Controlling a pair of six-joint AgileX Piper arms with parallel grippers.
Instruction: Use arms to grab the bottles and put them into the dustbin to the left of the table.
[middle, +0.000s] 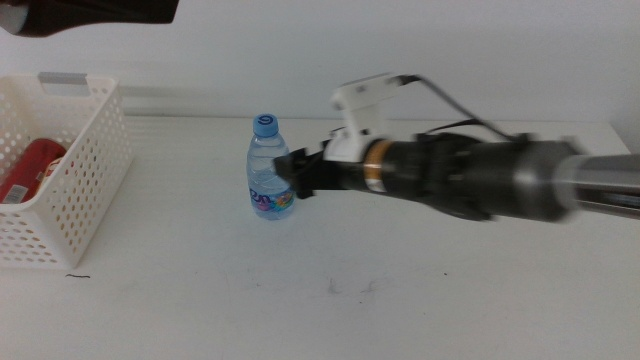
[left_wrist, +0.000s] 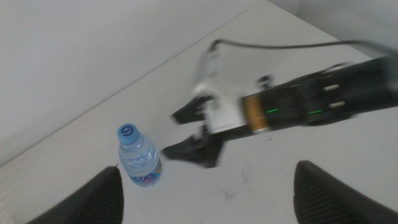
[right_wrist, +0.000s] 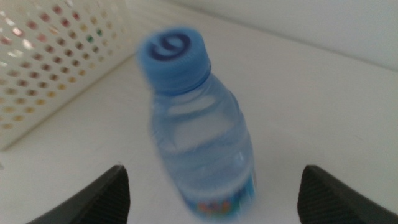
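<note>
Nearest the camera, the white table carries a few faint dark scuffs, one by the front edge and a small cluster further in. Over on the left sits the dustbin, one white perforated basket, its near end cut off by the picture's edge. One red can lies inside it, only partly showing over the rim and through the holes. Whether anything else is in there, I can't tell.

Mid-table now: one water bottle, clear with a blue cap, standing upright, well apart from the bin. The right gripper reaches in from the right side, motion-blurred along the arm. Its jaws are spread wide, wider than the bottle, and hold nothing; the tips sit just beside the bottle, and whether they touch it I can't make out. From the right wrist, the bottle looms large and blurred between the jaws, its base cut off.

Up at the top left corner, a dark shape, likely the left arm, mostly out of frame. Left gripper: jaws wide apart, nothing between them, high above the table looking down on bottle and right gripper.
</note>
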